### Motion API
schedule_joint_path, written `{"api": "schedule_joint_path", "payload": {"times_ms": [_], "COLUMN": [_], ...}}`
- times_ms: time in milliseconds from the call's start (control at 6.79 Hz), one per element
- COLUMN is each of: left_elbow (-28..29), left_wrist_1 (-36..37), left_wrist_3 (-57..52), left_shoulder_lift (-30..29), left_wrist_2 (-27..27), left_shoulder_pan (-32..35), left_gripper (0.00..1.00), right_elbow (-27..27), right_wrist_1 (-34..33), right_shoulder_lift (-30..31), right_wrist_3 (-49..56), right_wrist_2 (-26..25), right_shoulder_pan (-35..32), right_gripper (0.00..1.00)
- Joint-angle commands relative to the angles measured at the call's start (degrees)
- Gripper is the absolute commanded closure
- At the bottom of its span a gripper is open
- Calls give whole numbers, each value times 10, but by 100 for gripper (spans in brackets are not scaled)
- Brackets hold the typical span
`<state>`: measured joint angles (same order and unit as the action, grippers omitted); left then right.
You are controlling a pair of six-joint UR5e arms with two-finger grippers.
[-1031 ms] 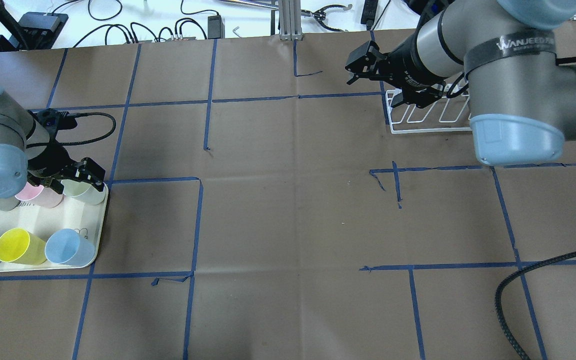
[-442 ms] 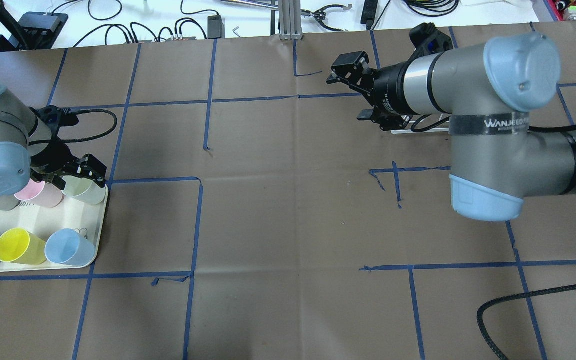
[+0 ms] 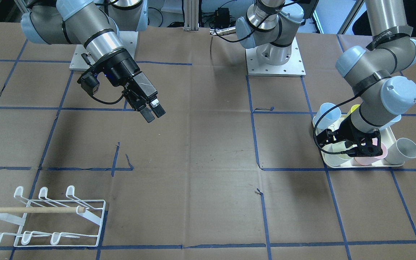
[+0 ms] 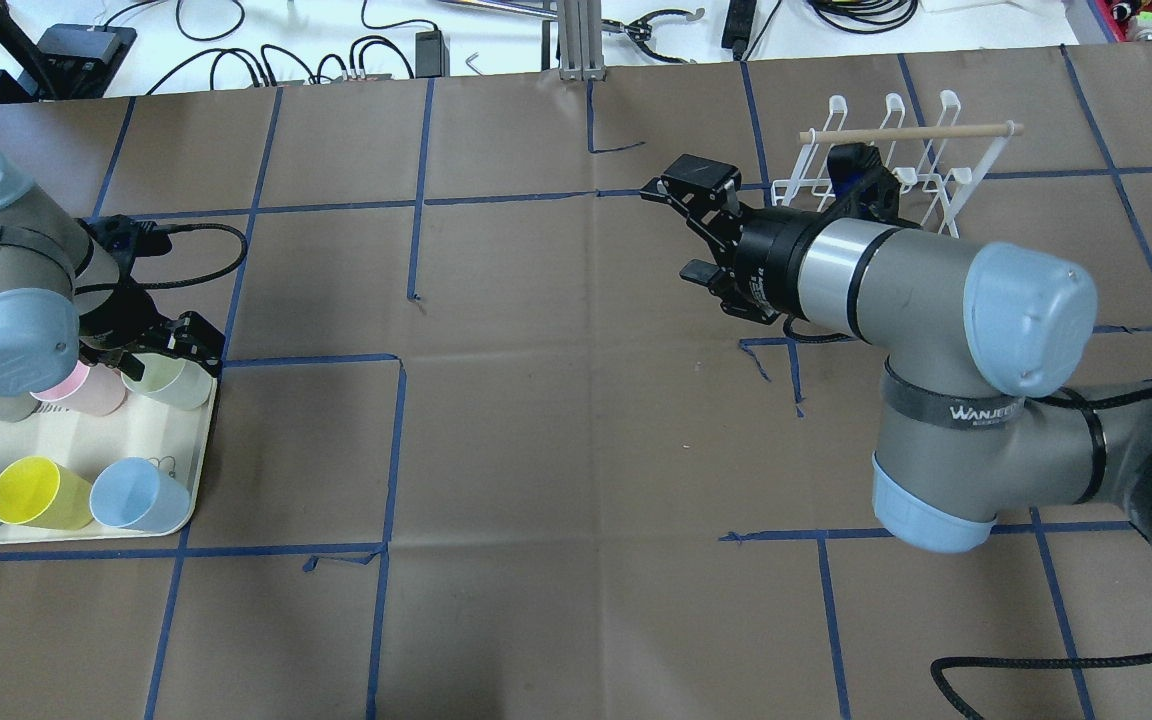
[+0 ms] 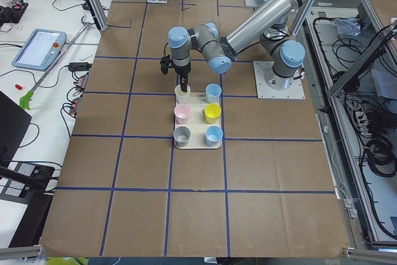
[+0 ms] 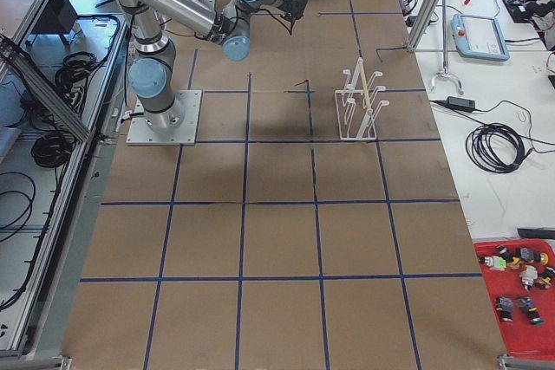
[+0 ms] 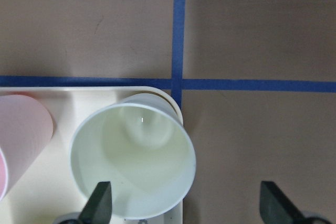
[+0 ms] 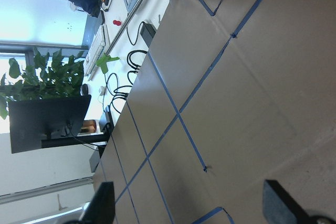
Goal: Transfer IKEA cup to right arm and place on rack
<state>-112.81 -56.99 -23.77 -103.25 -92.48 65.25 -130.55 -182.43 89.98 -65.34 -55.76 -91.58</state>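
Note:
A pale green IKEA cup (image 4: 174, 383) stands upright at the far right corner of the cream tray (image 4: 141, 432). My left gripper (image 4: 158, 352) hangs open right over it. In the left wrist view one finger (image 7: 100, 204) is over the mouth of the pale green cup (image 7: 134, 161) and the other is outside its rim, over the paper. My right gripper (image 4: 678, 228) hovers open and empty above the table's middle, left of the white wire rack (image 4: 886, 165). The rack (image 3: 45, 216) is bare.
The tray also holds a pink cup (image 4: 86, 392), a yellow cup (image 4: 36, 490), a blue cup (image 4: 136, 495) and others partly under my left arm. A black cable (image 4: 1036, 665) lies at the near right. Blue tape lines cross the brown paper.
My right arm has swung from over the rack toward the table's middle, uncovering the rack; its gripper stays open. The left gripper has shifted only slightly over the pale green cup.

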Motion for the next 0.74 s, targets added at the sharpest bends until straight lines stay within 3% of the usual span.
{"api": "schedule_joint_path", "payload": {"times_ms": [0, 147, 295, 442, 589], "left_elbow": [-1, 0, 0, 4, 5], "left_wrist_1": [7, 7, 8, 8, 9], "left_wrist_3": [-2, -2, -2, -5, -5], "left_shoulder_lift": [-3, -5, -12, -14, -14], "left_wrist_2": [-2, -4, -3, -1, -1], "left_shoulder_pan": [0, -2, -4, -5, -5], "left_gripper": [3, 9, 23, 49, 78], "right_elbow": [-29, -38, -44, -51, -55], "right_wrist_1": [-56, -62, -110, -164, -167], "right_shoulder_lift": [5, 5, -3, -5, -5], "right_wrist_3": [-78, -82, -84, -88, -86], "right_wrist_2": [40, 49, 41, 39, 40], "right_shoulder_pan": [0, 0, 0, 0, 0], "right_gripper": [0, 0, 0, 0, 0]}}
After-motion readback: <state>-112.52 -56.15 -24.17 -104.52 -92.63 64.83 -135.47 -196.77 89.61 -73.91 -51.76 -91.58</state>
